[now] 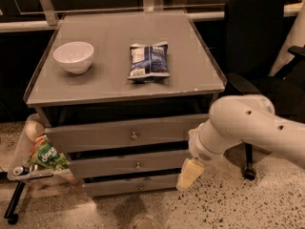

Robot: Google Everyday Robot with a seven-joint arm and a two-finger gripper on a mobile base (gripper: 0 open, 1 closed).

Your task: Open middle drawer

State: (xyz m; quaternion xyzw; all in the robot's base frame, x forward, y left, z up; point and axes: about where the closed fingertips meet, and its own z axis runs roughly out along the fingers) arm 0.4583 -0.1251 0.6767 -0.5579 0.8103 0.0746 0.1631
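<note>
Cream-coloured gripper point(189, 174) hangs from the white robot arm point(238, 128), low at the right end of the flat grey wooden middle drawer point(109, 166) (whether the gripper is open or closed, I cannot tell); that drawer, with its small round metal knob point(137, 165), sits between the taller grey top front point(95, 137) and the narrowest bottom front point(119, 187); on the grey cabinet top point(109, 85) rest a round white bowl point(73, 56) and a crinkled blue snack bag point(148, 61).

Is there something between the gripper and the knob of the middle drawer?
Nothing visible. The gripper hangs by the right end of the middle drawer, and only bare drawer front lies between it and the knob at the centre.
</note>
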